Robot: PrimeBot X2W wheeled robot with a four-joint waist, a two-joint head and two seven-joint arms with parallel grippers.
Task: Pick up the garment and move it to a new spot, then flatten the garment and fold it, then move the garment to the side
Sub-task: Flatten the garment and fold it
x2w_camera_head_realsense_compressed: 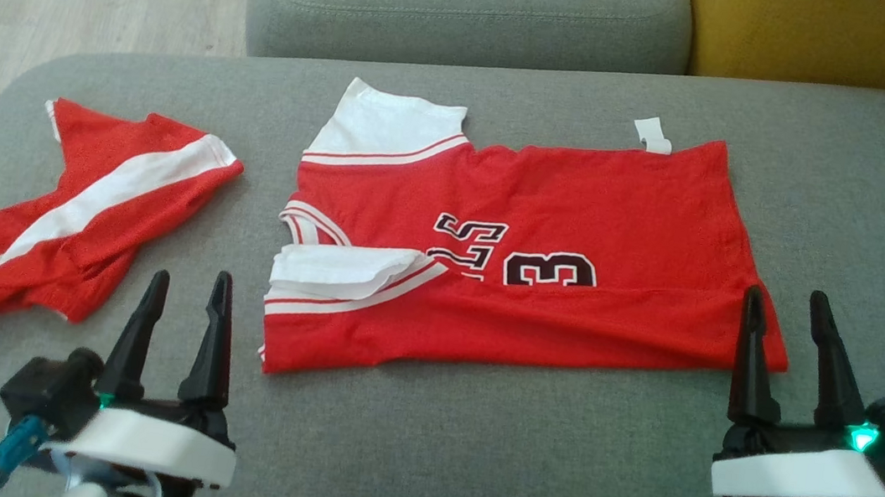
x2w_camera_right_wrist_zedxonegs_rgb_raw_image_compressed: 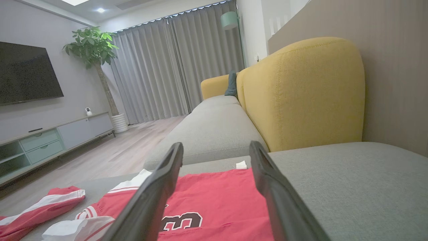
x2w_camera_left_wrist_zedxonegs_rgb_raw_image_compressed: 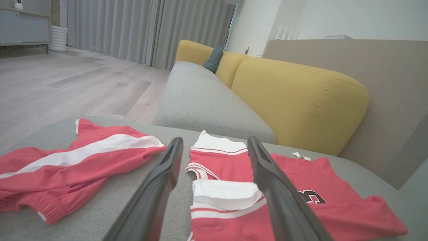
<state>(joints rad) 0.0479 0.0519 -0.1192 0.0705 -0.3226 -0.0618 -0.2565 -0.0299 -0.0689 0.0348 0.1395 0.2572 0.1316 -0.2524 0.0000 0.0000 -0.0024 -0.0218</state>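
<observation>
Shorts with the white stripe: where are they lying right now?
In the head view the shorts lie crumpled on the left of the grey cushion, apart from the jersey to their right and just beyond the left gripper.

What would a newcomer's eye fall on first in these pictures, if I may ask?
The red jersey with white sleeves and a black number lies in the middle of the grey cushion. To its left, apart from it, lies a crumpled red garment with a white stripe. In front, the left gripper and right gripper stand open and empty.
</observation>
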